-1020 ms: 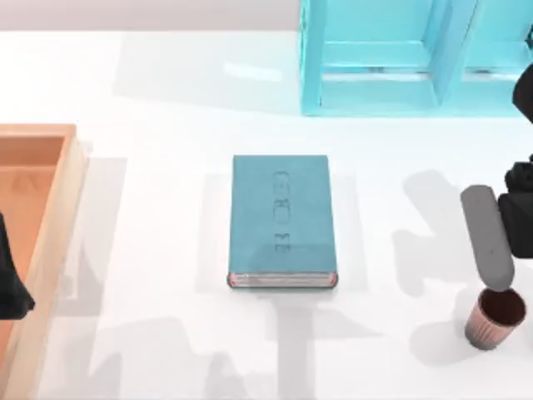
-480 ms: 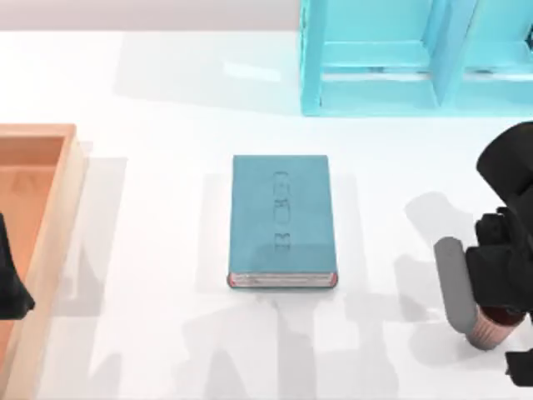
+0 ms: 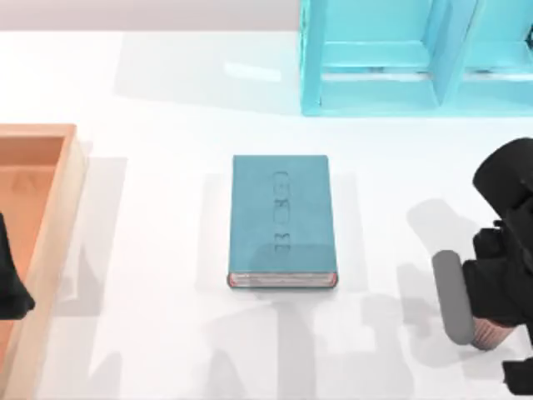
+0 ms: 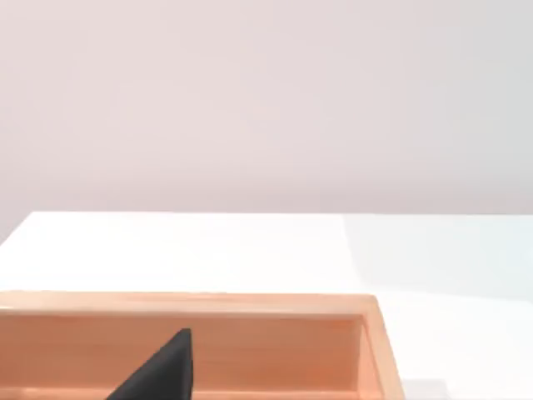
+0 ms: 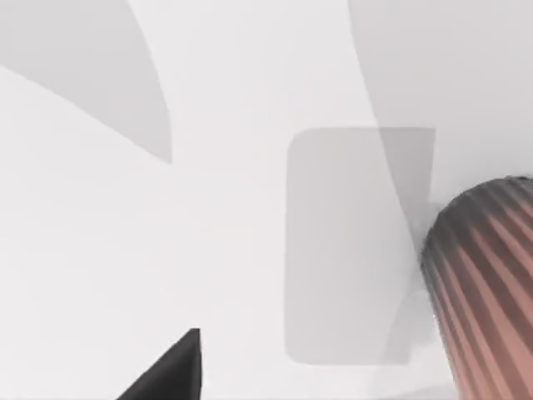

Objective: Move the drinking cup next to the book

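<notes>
Right gripper [image 3: 491, 321] has lowered over drinking cup [image 3: 487, 336] | grip state: cannot tell | cup beneath gripper, unlifted | book [image 3: 281, 220] well apart | left arm parked.

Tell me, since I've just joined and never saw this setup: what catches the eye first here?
The teal book lying closed at the table's middle stands out first, with the light cyan shelf frame behind it at the far right. At the near right, the right arm's tool sits over the ribbed reddish-brown drinking cup, well apart from the book. The left arm's tool is parked over the wooden tray at the left edge.
</notes>
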You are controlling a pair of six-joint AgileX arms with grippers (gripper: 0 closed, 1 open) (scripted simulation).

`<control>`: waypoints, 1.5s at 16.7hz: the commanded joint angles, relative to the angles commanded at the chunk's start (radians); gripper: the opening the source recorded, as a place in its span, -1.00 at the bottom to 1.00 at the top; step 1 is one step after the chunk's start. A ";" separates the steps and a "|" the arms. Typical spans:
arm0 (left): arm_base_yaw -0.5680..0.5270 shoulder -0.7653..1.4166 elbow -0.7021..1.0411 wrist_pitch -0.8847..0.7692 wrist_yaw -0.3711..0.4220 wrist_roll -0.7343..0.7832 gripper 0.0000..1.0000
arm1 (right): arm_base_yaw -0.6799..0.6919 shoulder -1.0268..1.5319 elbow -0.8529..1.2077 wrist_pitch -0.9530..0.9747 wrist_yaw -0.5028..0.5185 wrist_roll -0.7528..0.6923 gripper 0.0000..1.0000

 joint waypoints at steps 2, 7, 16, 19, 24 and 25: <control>0.000 0.000 0.000 0.000 0.000 0.000 1.00 | 0.000 0.000 0.000 0.000 0.000 0.000 0.40; 0.000 0.000 0.000 0.000 0.000 0.000 1.00 | 0.000 0.000 0.000 0.000 0.000 0.000 -0.36; 0.000 0.000 0.000 0.000 0.000 0.000 1.00 | 0.000 0.000 0.000 0.000 0.000 0.000 -1.00; 0.000 0.000 0.000 0.000 0.000 0.000 1.00 | 0.000 0.000 0.000 0.000 0.000 0.000 -1.00; 0.000 0.000 0.000 0.000 0.000 0.000 1.00 | -0.001 -0.025 0.054 -0.071 0.000 -0.004 -1.00; 0.000 0.000 0.000 0.000 0.000 0.000 1.00 | -0.002 -0.032 0.070 -0.112 0.000 -0.004 -1.00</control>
